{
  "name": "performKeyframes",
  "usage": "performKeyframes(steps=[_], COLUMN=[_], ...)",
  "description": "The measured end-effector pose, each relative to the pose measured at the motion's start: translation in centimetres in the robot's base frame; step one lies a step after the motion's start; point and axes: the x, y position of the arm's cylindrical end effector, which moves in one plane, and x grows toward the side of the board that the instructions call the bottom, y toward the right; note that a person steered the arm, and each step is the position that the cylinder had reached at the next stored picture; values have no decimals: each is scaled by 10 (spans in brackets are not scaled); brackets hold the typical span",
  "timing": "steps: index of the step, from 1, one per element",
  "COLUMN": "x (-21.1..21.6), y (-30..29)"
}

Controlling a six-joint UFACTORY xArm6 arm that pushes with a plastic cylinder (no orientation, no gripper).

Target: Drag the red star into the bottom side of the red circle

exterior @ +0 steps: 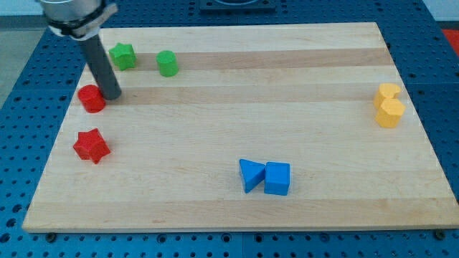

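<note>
The red star (91,145) lies near the board's left edge, below the red circle (91,98), with a clear gap between them. My tip (112,96) stands at the right side of the red circle, touching or nearly touching it, and above and slightly right of the red star. The dark rod rises from the tip toward the view's top left.
A green star (123,55) and a green round block (167,63) sit at the top left. A blue triangle (250,174) and a blue cube (277,178) touch at bottom centre. Two yellow blocks (389,105) sit at the right edge. The wooden board (237,107) lies on a blue pegboard.
</note>
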Motion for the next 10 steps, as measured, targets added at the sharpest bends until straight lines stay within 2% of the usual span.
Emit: performKeyframes(steps=[2, 3, 4, 5, 6, 7, 8, 9, 10], x=[35, 92, 153, 171, 147, 93, 84, 126, 146], y=[87, 97, 80, 15, -19, -10, -12, -12, 9])
